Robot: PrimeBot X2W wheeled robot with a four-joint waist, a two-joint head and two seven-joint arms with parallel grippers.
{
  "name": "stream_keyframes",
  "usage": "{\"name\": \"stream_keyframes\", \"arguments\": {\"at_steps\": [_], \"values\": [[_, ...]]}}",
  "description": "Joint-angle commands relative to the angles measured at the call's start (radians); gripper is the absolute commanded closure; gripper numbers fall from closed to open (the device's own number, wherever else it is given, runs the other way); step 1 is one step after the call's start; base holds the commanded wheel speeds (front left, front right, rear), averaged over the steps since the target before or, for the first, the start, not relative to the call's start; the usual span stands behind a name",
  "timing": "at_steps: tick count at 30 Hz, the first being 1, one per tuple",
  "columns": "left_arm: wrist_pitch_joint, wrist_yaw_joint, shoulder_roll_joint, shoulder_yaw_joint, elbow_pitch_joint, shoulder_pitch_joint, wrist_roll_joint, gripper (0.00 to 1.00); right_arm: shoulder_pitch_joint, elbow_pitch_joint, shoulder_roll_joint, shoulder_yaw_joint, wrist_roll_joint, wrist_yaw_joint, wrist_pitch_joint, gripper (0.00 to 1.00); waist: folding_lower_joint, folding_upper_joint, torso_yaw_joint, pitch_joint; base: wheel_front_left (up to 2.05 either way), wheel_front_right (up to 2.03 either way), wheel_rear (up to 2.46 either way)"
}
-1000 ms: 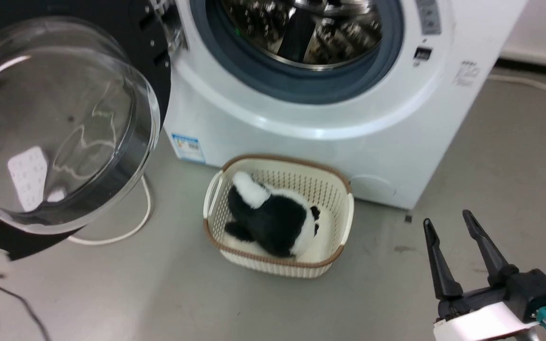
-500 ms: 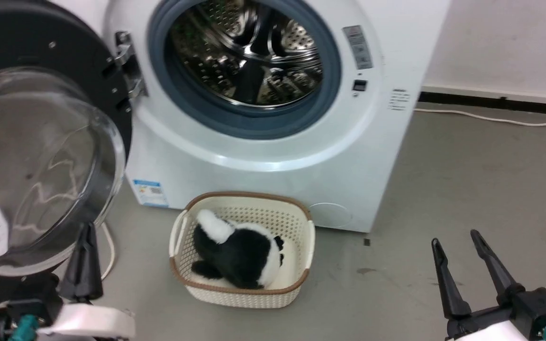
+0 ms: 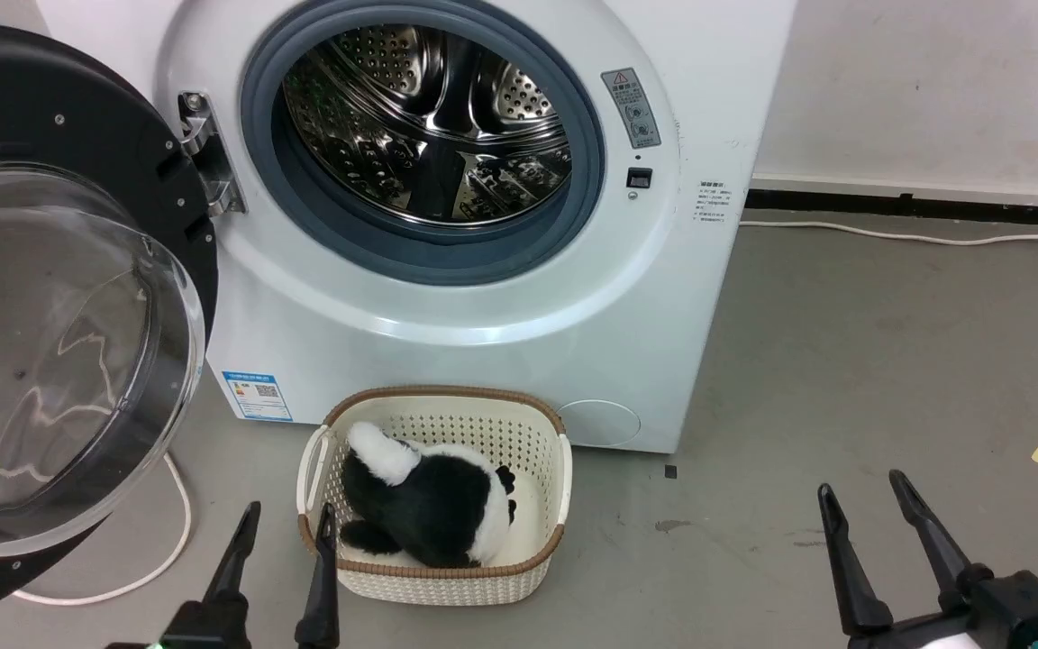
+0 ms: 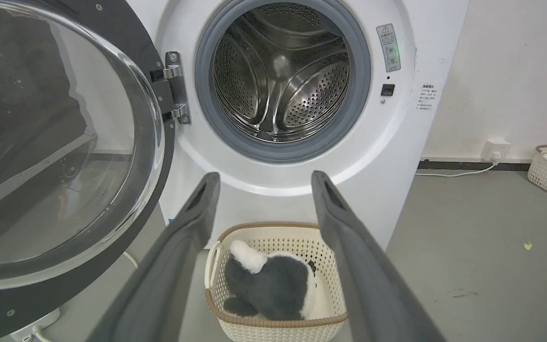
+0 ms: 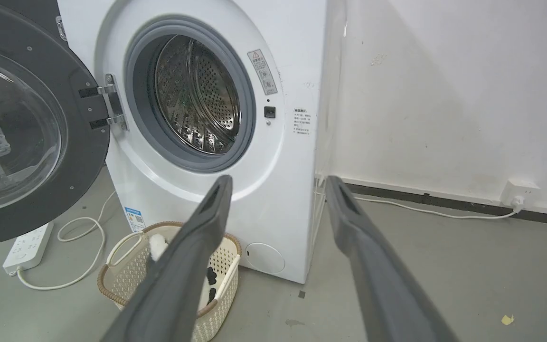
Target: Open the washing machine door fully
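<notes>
Now the left gripper (image 3: 290, 510) has moved away from the washing machine door (image 3: 59, 315), which stands swung wide; it and the right gripper (image 3: 860, 482) both gape, empty.

Layout off left gripper (image 3: 290, 509)
door (image 3: 77, 117) up-left of it, basket (image 3: 447, 590) just right with toy (image 3: 433, 509) inside, washer (image 3: 483, 342) ahead behind basket, right gripper (image 3: 860, 484) far right.

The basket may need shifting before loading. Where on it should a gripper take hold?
Its left loop handle, from above, jaws astride it: the loop stands off the basket wall, leaving a gap, and lies nearest the open left gripper.
</notes>
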Motion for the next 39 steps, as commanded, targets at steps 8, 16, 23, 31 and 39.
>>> {"name": "stream_keyframes", "arguments": {"at_steps": [8,16,23,31,39], "values": [[-0.004,0.018,0.0,-0.02,0.008,0.022,0.019,0.0,0.021,0.034,0.002,0.0,0.019,0.001,-0.004,0.0,0.0,-0.0001,0.003,-0.005,0.0,0.0,0.0],[-0.004,0.015,0.006,-0.018,0.013,0.016,0.021,0.0,0.018,0.05,0.002,0.001,0.027,0.001,-0.004,0.0,0.0,-0.0001,0.004,-0.002,0.0,0.0,0.0],[-0.004,0.013,0.005,-0.019,0.023,0.011,0.018,0.0,0.017,0.063,0.002,0.0,0.029,0.001,-0.004,0.0,0.0,-0.0001,0.006,0.0,0.0,0.0,0.0],[0.002,0.013,0.001,-0.02,0.021,0.012,0.014,1.0,0.011,0.062,0.0,-0.001,0.023,0.0,0.001,1.0,0.0,-0.0001,0.009,0.004,0.0,0.0,0.0],[0.016,0.013,-0.001,-0.018,0.018,0.005,0.018,1.0,0.005,0.058,0.0,0.001,0.019,0.0,0.016,1.0,0.0001,-0.0001,0.004,0.005,0.0,0.0,0.0]]}}
